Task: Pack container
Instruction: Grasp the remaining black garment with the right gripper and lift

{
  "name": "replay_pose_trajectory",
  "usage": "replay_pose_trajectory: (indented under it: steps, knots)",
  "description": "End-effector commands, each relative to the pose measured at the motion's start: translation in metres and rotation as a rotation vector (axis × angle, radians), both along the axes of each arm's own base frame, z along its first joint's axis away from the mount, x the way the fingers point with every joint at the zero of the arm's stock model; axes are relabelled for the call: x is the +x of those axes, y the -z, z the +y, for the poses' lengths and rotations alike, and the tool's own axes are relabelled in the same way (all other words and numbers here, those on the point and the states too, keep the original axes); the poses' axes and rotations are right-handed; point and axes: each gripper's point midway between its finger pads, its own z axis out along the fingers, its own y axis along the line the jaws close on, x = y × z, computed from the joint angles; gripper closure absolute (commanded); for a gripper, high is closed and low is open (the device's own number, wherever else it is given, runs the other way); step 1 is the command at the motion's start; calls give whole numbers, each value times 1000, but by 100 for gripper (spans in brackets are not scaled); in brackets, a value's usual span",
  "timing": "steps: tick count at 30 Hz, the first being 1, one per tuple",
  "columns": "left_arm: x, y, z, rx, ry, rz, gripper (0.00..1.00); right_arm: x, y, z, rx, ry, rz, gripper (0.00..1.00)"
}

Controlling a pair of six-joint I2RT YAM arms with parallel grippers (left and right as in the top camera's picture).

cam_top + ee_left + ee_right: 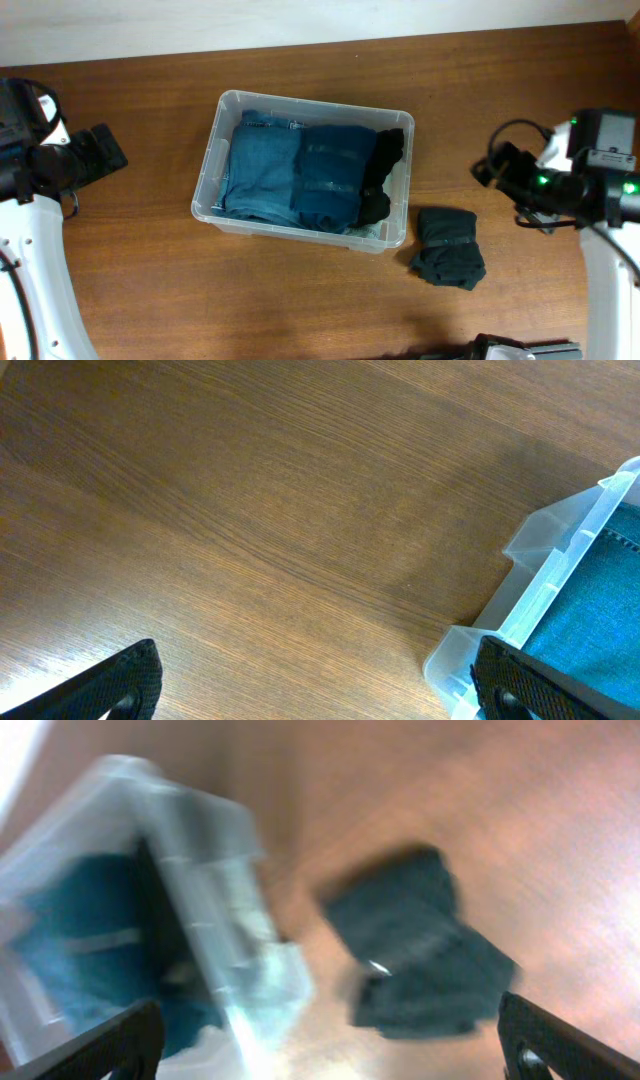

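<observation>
The clear plastic container (214,178) stands mid-table with folded blue garments (262,168), a teal garment (333,178) and a black item (385,165) inside. A folded dark green-black garment (449,247) lies on the table right of the container. My left gripper (320,685) is open and empty, left of the container, whose corner (560,565) shows in the left wrist view. My right gripper (330,1045) is open and empty, above the table right of the dark garment (420,950); its view is blurred, with the container (200,890) at the left.
The wooden table (150,290) runs out to a pale wall at the back. A piece of equipment (520,350) sits at the front edge, right of centre.
</observation>
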Motion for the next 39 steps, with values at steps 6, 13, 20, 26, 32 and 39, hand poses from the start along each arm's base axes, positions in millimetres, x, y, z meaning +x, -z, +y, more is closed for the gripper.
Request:
replay_pose_trajectory:
  steps: [6, 13, 20, 26, 32, 39]
  knots:
    - [0, 2, 1, -4, -1, 4, 0, -34, 84, -16, 60, 8, 240, 2]
    - [0, 2, 1, -4, -1, 4, 0, -47, 151, 7, 184, -9, 288, 1]
    - [0, 2, 1, -4, -1, 4, 0, -57, 191, 23, 248, -24, 267, 4]
    - [0, 2, 1, -4, -1, 4, 0, -56, 207, 37, 307, -34, 195, 22]
    - [0, 2, 1, -4, -1, 4, 0, -57, 221, 40, 305, -26, 155, 57]
    - [0, 2, 1, -4, -1, 4, 0, -48, 212, 46, 341, -77, 98, 96]
